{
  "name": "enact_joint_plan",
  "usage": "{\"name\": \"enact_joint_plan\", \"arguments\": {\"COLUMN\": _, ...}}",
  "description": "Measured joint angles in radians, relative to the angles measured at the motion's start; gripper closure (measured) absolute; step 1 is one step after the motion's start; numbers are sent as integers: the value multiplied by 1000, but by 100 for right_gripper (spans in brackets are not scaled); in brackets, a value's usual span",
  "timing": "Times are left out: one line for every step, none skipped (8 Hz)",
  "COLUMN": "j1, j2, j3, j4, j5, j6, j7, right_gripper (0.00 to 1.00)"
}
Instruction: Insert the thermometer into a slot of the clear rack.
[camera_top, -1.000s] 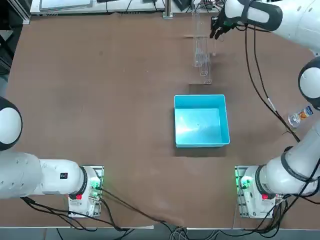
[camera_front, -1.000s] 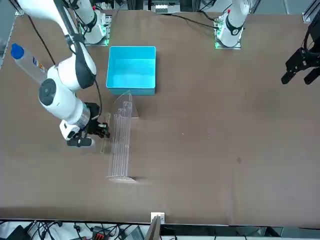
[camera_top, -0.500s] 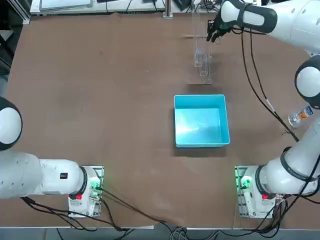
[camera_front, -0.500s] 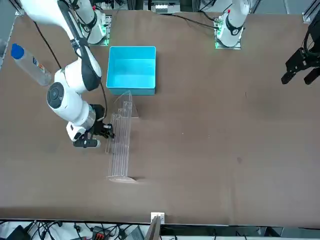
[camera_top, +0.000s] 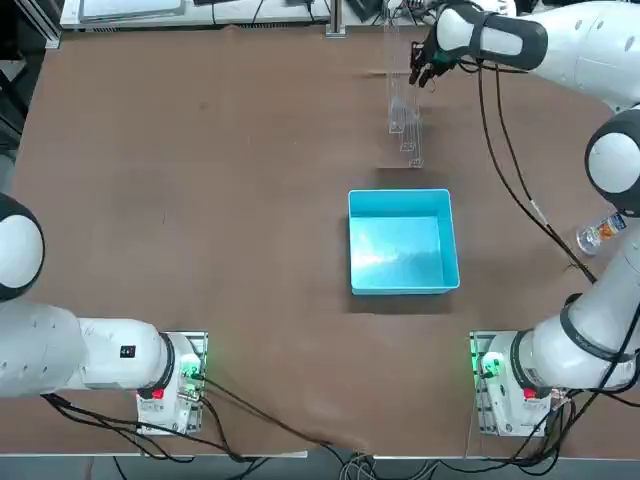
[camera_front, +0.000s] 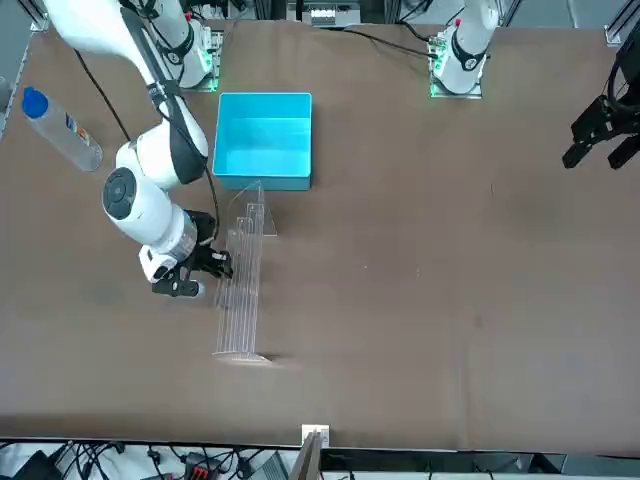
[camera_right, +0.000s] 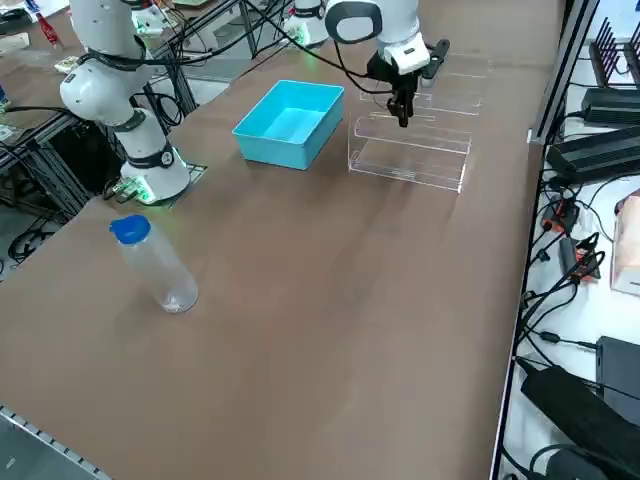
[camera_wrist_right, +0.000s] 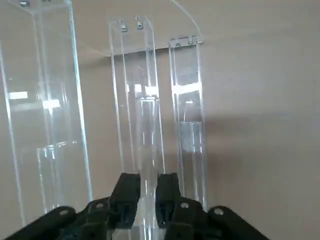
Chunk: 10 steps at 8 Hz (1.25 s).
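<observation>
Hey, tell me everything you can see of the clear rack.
The clear rack is long, narrow and glossy, acrylic by its look, with see-through slotted plates above a flat base and small metal-looking fittings at its plate ends. It rests on the brown table, beyond the blue bin. The right tool is at the rack; contact can't be told.

Your counter (camera_top: 250, 330), brown: one open light-blue bin (camera_top: 403, 242); one blue-capped clear bottle (camera_top: 600, 233), at the bin's 3 o'clock from overhead.
</observation>
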Motion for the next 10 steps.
{"name": "enact_joint_plan", "arguments": {"j1": 2, "j2": 3, "j3": 0, "j4": 0, "j5": -8, "j6": 4, "j7": 10, "right_gripper": 78}}
{"name": "enact_joint_plan", "arguments": {"j1": 3, "j2": 6, "j3": 0, "j4": 0, "j5": -14, "j6": 8, "j7": 12, "right_gripper": 78}}
{"name": "enact_joint_plan", "arguments": {"j1": 5, "j2": 12, "j3": 0, "j4": 0, "j5": -19, "j6": 16, "j7": 13, "right_gripper": 78}}
{"name": "enact_joint_plan", "arguments": {"j1": 9, "j2": 21, "j3": 0, "j4": 0, "j5": -23, "j6": 26, "j7": 15, "right_gripper": 78}}
{"name": "enact_joint_plan", "arguments": {"j1": 11, "j2": 26, "j3": 0, "j4": 0, "j5": -24, "j6": 31, "j7": 16, "right_gripper": 78}}
{"name": "enact_joint_plan", "arguments": {"j1": 11, "j2": 29, "j3": 0, "j4": 0, "j5": -29, "j6": 34, "j7": 16, "right_gripper": 78}}
{"name": "enact_joint_plan", "arguments": {"j1": 11, "j2": 31, "j3": 0, "j4": 0, "j5": -33, "j6": 35, "j7": 16, "right_gripper": 78}}
{"name": "enact_joint_plan", "arguments": {"j1": 12, "j2": 35, "j3": 0, "j4": -1, "j5": -35, "j6": 35, "j7": 16, "right_gripper": 78}}
{"name": "enact_joint_plan", "arguments": {"j1": 15, "j2": 41, "j3": 0, "j4": -1, "j5": -37, "j6": 37, "j7": 16, "right_gripper": 78}}
{"name": "enact_joint_plan", "arguments": {"j1": 19, "j2": 46, "j3": 0, "j4": -1, "j5": -40, "j6": 38, "j7": 16, "right_gripper": 78}}
